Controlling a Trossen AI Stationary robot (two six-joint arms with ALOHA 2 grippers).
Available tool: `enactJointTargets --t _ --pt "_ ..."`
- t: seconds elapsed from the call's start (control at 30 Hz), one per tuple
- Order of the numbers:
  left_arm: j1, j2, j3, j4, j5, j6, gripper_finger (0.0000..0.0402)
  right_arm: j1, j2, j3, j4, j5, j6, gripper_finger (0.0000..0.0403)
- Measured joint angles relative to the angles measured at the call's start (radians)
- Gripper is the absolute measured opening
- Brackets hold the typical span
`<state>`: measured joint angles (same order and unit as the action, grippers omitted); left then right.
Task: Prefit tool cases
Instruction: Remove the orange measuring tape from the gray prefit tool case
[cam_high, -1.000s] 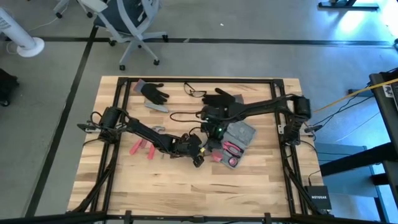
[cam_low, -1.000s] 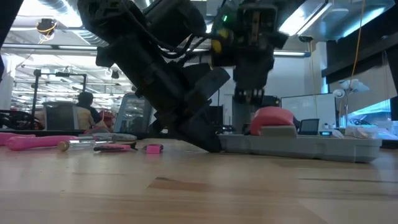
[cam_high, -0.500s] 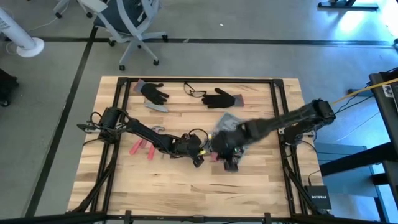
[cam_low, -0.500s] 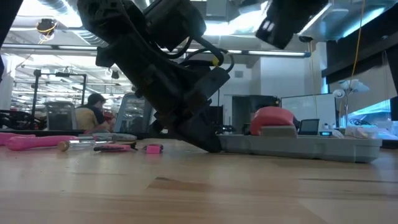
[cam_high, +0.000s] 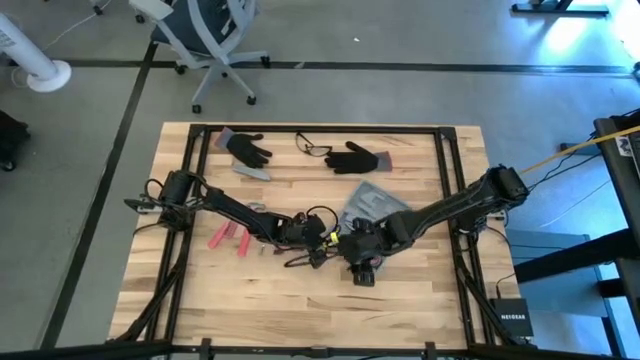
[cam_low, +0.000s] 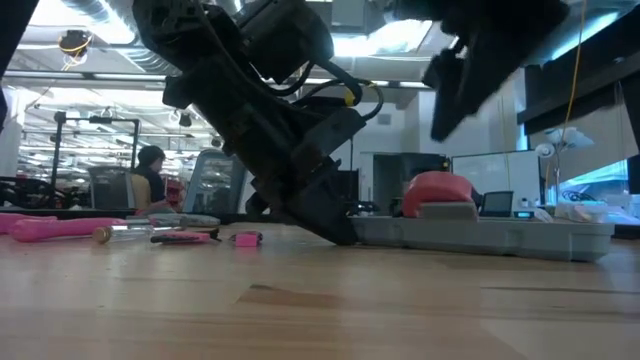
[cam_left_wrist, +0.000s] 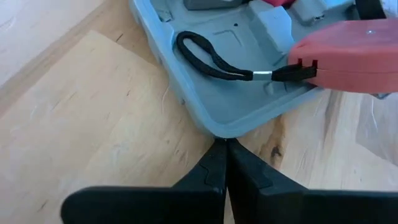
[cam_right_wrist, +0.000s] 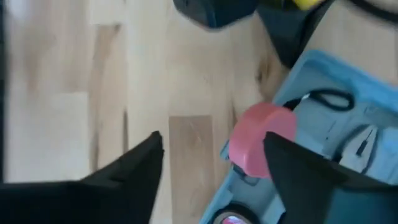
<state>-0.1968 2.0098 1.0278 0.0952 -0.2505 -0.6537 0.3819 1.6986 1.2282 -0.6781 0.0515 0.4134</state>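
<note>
My left gripper (cam_left_wrist: 224, 144), fingers pressed together, touches the corner of the open tool case (cam_left_wrist: 239, 102), while my right gripper (cam_right_wrist: 214, 146) hovers wide above it.

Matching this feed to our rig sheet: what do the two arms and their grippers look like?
Both arms are dark, jointed and slim, with black cables along them. The left gripper has two black wedge-shaped fingers with a stepped notch on the inner edges. The right gripper has broad, flat black fingers. A yellow marking shows near the left wrist.
</note>
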Motion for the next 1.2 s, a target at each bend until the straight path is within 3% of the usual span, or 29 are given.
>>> enactJointTargets --t 0.13,0.3,0.6,0.93,1.2 --pt "0.012 0.0 -0.001 -0.001 0.038 0.01 0.0 0.008 0.03 0.003 -0.037 0.091 0.161 0.0309" --pt "0.017 0.0 -0.001 -0.001 0.052 0.009 0.0 0.003 0.089 0.002 -0.038 0.104 0.334 0.0294" --pt "0.017 0.0 -0.001 -0.001 0.056 0.008 0.0 0.0 0.133 0.002 -0.016 0.114 0.372 0.0263" --pt "0.017 0.0 -0.001 0.004 0.058 0.007 0.0 -0.045 0.133 0.002 -0.017 0.128 0.378 0.0254" --pt "0.015 -0.001 -0.003 0.025 0.058 -0.014 0.0 -0.07 0.14 0.002 -0.019 0.131 0.385 0.018"
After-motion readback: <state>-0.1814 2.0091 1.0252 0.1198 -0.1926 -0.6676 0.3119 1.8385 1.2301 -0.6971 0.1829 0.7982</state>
